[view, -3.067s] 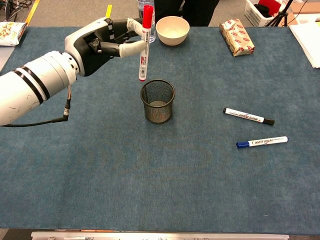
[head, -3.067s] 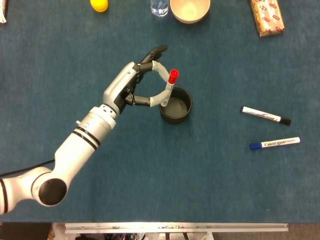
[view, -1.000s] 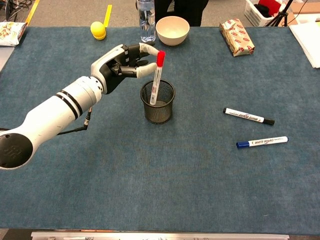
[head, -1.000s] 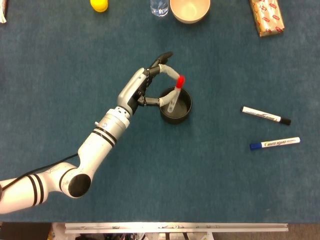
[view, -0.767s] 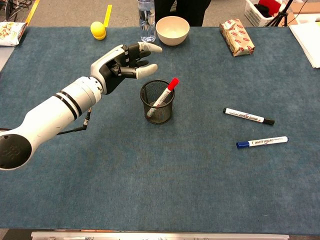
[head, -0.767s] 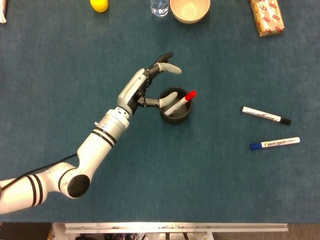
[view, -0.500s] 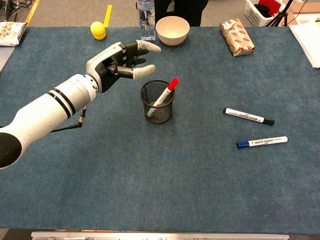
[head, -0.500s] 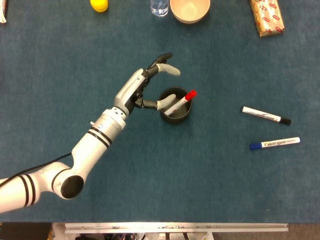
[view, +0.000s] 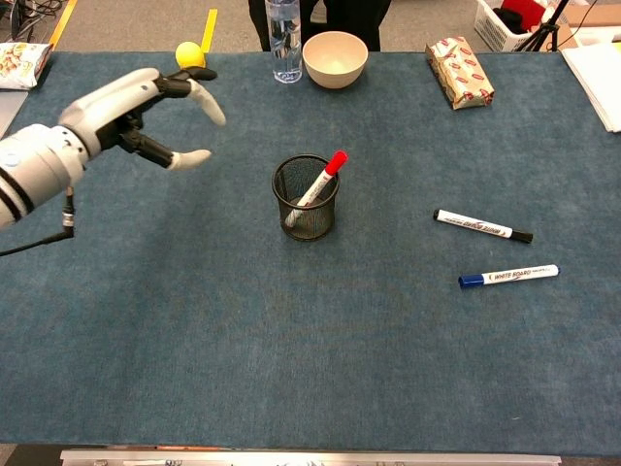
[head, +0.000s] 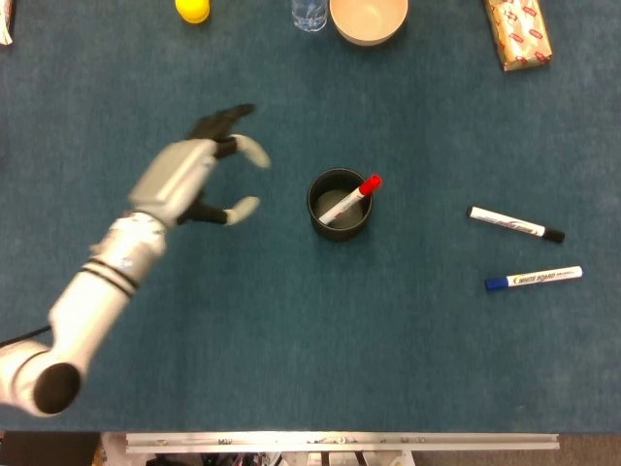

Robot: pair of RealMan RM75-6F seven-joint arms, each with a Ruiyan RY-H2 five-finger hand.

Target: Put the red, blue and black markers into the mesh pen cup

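Note:
The red marker [head: 349,199] [view: 319,181] leans inside the black mesh pen cup [head: 340,206] [view: 306,199], its red cap sticking out over the right rim. On the cloth to the right lie the black marker [head: 515,224] [view: 482,226] and, nearer the front edge, the blue marker [head: 534,279] [view: 507,276]. My left hand [head: 194,180] [view: 136,115] hovers well to the left of the cup, fingers spread and holding nothing. My right hand shows in neither view.
Along the far edge stand a yellow ball [head: 192,9] [view: 189,55], a water bottle [head: 310,13] [view: 283,27], a cream bowl [head: 369,19] [view: 335,58] and a wrapped packet [head: 518,32] [view: 460,72]. The blue cloth table [head: 320,330] spreads around the cup.
My left hand lowered the red marker into the cup, let go of it, and has pulled away to the left. The marker now leans on the cup's right rim.

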